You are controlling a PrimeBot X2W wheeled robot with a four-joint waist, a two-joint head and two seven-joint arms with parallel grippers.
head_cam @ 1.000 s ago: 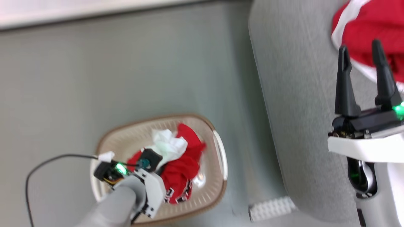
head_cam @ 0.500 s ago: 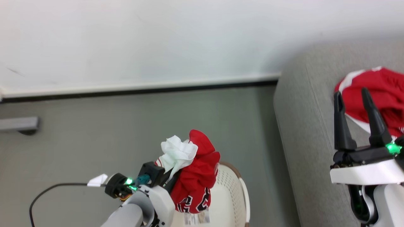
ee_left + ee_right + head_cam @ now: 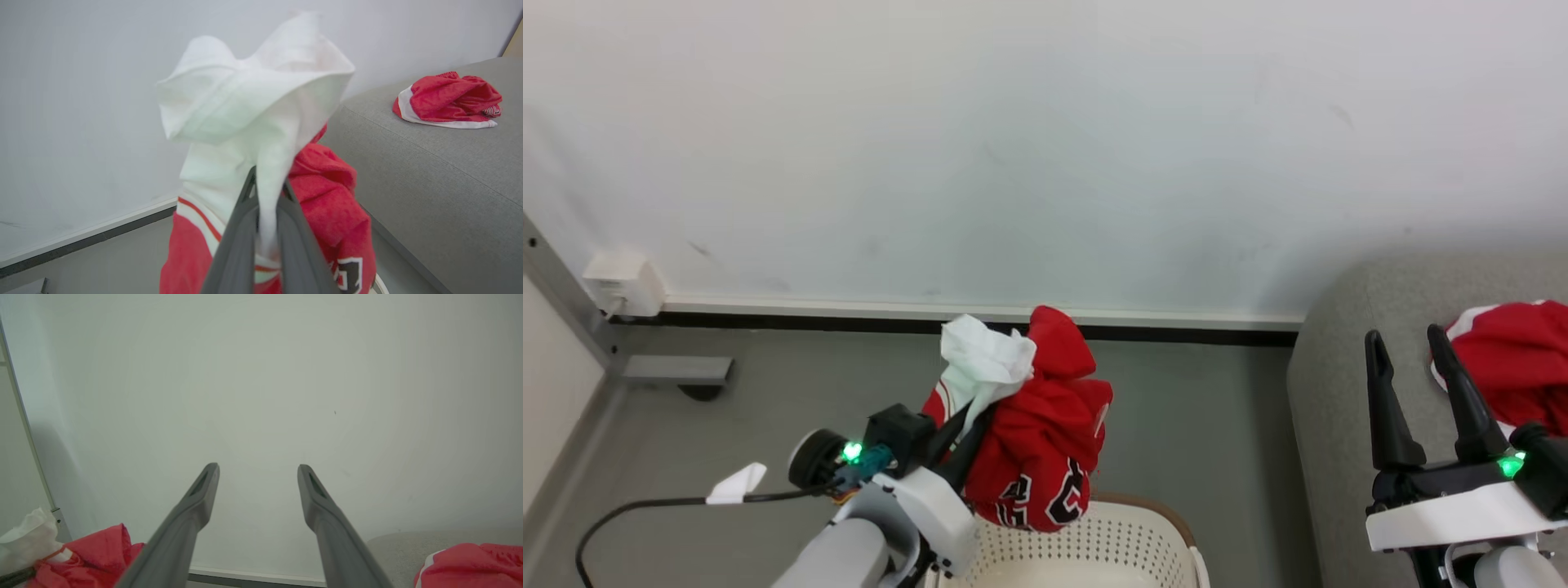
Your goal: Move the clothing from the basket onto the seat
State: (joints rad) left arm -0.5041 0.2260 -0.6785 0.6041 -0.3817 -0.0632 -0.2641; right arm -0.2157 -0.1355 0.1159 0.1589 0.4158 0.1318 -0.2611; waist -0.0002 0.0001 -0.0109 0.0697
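Red clothing (image 3: pixel 1037 441), black-and-white lettering (image 3: pixel 1058 502) illegible

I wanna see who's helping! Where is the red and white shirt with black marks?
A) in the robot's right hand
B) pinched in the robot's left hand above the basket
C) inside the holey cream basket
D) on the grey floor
B: the left hand is shut on the red and white shirt above the cream-white plastic basket.

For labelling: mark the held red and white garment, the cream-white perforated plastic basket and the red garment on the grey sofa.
Held red and white garment (image 3: pixel 1045 425): head view, red body.
Cream-white perforated plastic basket (image 3: pixel 1127 539): head view, holed wall.
Red garment lying loose (image 3: pixel 449 94): left wrist view, red folds.
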